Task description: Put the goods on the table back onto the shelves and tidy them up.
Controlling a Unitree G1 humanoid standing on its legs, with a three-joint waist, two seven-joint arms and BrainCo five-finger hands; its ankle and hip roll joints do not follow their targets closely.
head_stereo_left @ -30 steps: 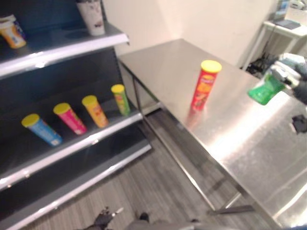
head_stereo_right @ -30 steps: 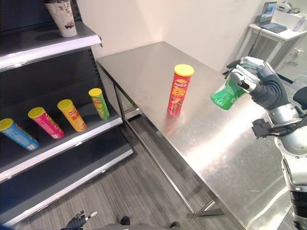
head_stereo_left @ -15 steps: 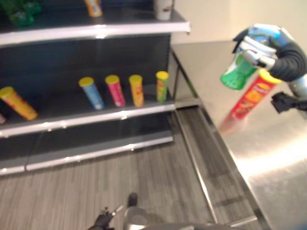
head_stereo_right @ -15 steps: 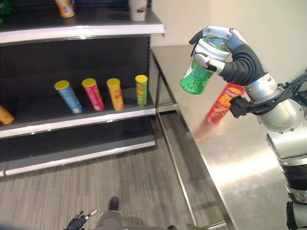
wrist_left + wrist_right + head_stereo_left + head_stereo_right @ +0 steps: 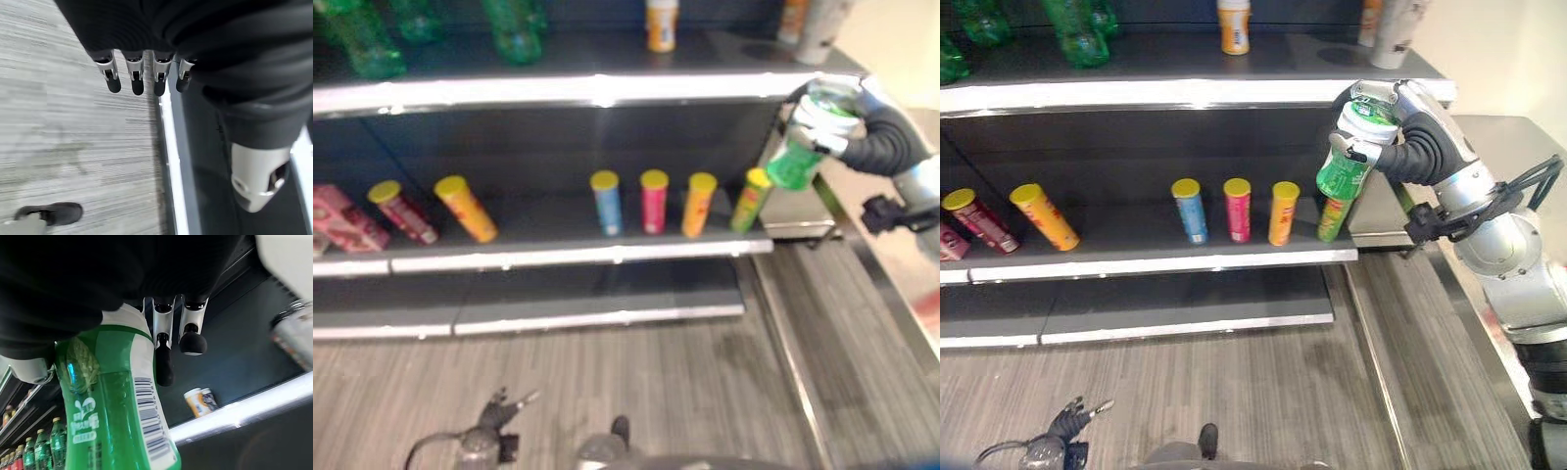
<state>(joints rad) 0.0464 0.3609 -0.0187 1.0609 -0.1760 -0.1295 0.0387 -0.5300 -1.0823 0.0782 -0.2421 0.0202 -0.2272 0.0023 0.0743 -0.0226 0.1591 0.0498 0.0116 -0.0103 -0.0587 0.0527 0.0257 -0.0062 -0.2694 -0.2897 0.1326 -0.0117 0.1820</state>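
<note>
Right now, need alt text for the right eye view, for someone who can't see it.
The right robot hand grips a green bottle, neck up, in front of a dark shelf unit. Upright chip cans stand on the middle shelf with tilted ones further left; green bottles stand on the top shelf. The left robot hand hangs low over grey floor.

Right hand (image 5: 1383, 132): silver fingers, dark tips, back and wrist under dark ribbed cover. Behind wrist, silver-grey rounded forearm segments, glossy, with black clamp-like fitting where cover meets forearm. Left hand (image 5: 146, 73): row of silver fingers with dark rounded tips emerging from black ribbed cover; thumb pale silver, stubby, with open slot near end.
</note>
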